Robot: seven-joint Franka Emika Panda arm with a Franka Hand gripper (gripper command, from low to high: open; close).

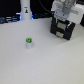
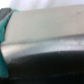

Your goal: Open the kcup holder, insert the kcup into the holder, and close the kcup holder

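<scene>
The kcup holder is a black boxy unit at the exterior view's upper right, standing on the white table. My gripper hangs at its top front edge; the white arm covers the fingers, so their state is unclear. The kcup, a tiny white cup with a green top, stands upright on the table to the exterior view's left of the holder, well apart from the gripper. The wrist view is blurred and filled by a grey and black surface, seemingly the holder up close.
A tall white post with a black marking stands at the back, on the exterior view's left. Dark equipment lines the table's far edge.
</scene>
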